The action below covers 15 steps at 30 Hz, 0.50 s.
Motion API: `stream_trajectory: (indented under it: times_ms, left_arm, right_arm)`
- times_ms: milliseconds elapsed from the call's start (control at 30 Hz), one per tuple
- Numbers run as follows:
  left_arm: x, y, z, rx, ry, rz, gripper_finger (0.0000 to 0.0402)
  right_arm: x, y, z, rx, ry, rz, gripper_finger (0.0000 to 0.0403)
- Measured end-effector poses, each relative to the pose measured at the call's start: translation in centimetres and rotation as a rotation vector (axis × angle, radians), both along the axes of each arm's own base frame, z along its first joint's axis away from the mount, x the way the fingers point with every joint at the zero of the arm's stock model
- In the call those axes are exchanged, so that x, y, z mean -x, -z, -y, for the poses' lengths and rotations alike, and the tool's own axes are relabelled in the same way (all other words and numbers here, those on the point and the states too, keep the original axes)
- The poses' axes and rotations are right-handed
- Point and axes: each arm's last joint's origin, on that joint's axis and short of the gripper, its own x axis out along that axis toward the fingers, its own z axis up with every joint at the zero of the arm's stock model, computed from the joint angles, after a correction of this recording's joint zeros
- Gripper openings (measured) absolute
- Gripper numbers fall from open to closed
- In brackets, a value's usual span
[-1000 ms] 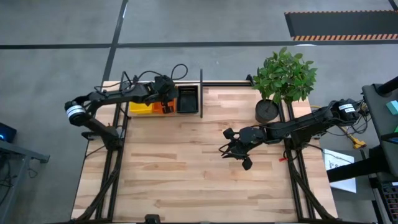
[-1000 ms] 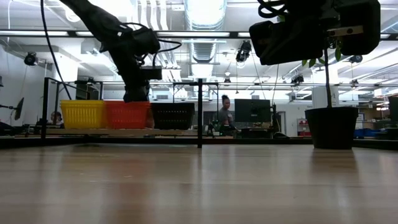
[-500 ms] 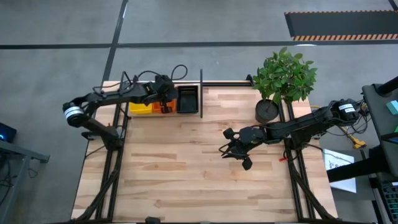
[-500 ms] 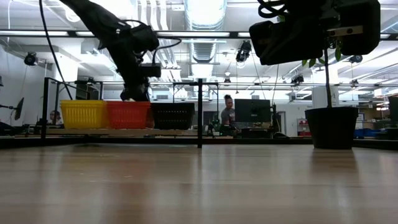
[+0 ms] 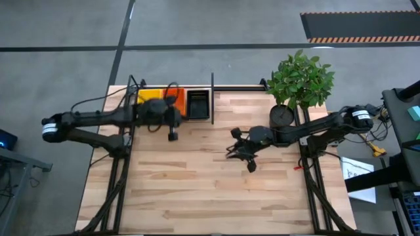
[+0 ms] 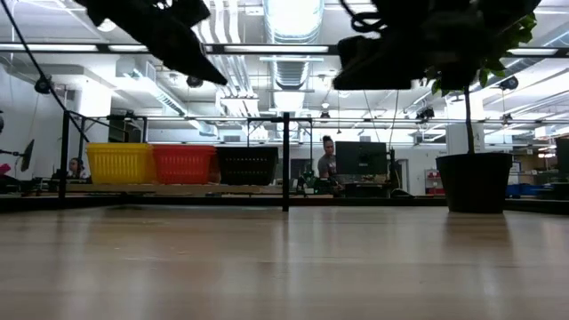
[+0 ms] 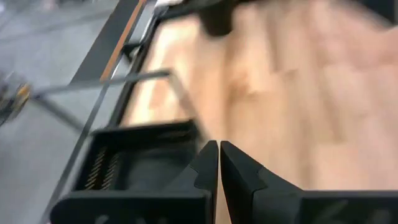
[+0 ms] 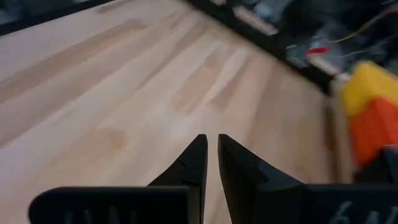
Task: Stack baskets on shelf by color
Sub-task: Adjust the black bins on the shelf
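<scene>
Three basket stacks stand side by side with their bottoms on the shelf (image 6: pixel 178 188) at the table's far left: yellow (image 5: pixel 149 95), red-orange (image 5: pixel 172 99) and black (image 5: pixel 198 103). The low view shows yellow (image 6: pixel 116 164), red-orange (image 6: pixel 184 164) and black (image 6: pixel 247 165) in a row. My left gripper (image 5: pixel 172 133) hovers shut over the tabletop just near of the red-orange stack, and its wrist view (image 7: pixel 219 147) shows the black basket (image 7: pixel 137 163) beyond it. My right gripper (image 5: pixel 231 151) hangs shut above the table's middle, holding nothing (image 8: pixel 211 139).
A potted plant (image 5: pixel 298 82) in a black pot (image 6: pixel 474 182) stands at the far right corner. The upright black divider post (image 6: pixel 285 160) rises just right of the black basket. Bare wood slats (image 5: pixel 197 190) fill the near half. A person (image 6: pixel 324 164) sits in the room behind.
My left gripper has drawn back from the red-orange stack on the shelf, rising and moving toward the table's near edge, and now hangs over the bare tabletop. My right gripper has shifted a little toward the table's left and far side. The baskets have stayed in place.
</scene>
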Motion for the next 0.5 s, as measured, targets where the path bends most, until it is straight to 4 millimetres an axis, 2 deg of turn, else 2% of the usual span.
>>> stream_trajectory:
  times_ms: [100, 233, 333, 500]
  left_arm:
    - [0.1, 1.3, 2.3, 0.029, 0.054, 0.073, 0.0]
    - [-0.4, 4.0, 4.2, 0.048, 0.01, 0.124, 0.0]
    - [-0.9, 6.1, 4.6, 0.022, -0.09, 0.099, 0.0]
    - [-2.9, 8.7, 4.1, -0.03, -0.182, -0.004, 0.0]
  right_arm:
    - [-1.0, 0.2, 1.1, -0.017, 0.053, 0.064, 0.0031]
    - [-1.9, 0.4, 2.0, -0.023, 0.093, 0.064, 0.0031]
    - [-2.2, -0.1, 2.2, -0.012, 0.158, 0.078, 0.0031]
    - [-2.0, -0.3, 2.3, 0.003, 0.193, 0.084, 0.0031]
